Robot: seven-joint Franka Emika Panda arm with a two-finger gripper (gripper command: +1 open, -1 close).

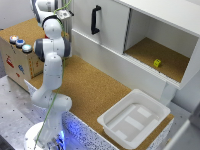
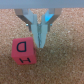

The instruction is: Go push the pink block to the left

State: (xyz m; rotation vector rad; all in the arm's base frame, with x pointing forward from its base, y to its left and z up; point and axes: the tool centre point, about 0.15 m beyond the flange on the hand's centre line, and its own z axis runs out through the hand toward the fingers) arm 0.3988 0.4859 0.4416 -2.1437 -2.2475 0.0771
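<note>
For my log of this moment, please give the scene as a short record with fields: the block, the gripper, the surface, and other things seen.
block: pink block, letters D and H on its faces, resting on the cork surface
gripper: gripper, fingers close together, holding nothing, beside the block
contact: cannot tell if a finger touches the block
other things: white tray, small yellow cube in the open cabinet compartment, black handle, box with buttons
block in exterior view: not seen
</note>
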